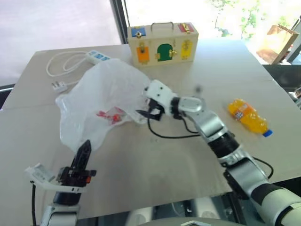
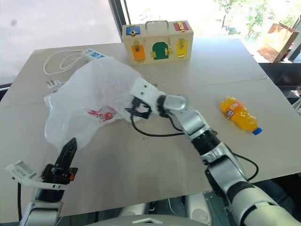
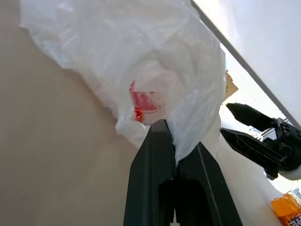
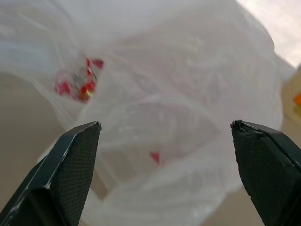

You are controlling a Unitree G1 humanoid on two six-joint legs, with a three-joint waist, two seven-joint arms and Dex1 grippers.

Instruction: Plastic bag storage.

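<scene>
- Plastic bag (image 1: pixel 101 101) spread crinkled on table (image 1: pixel 155 160), in front of wooden toy box (image 1: pixel 162 44).
- Left gripper (image 3: pixel 175 155) clenched on bag's near edge.
- Right gripper (image 4: pixel 164 141) released, jaws wide, facing bag.
- Risk: thin film tearing or slipping from left pinch if tugged; loose folds ballooning.
- Red print on bag, bottle (image 1: pixel 247 116) label: unreadable.

Your left gripper (image 1: pixel 85 149) sits low and near with its fingers pressed together, while your right gripper (image 1: pixel 149 113) reaches forward, fingers spread wide.
</scene>
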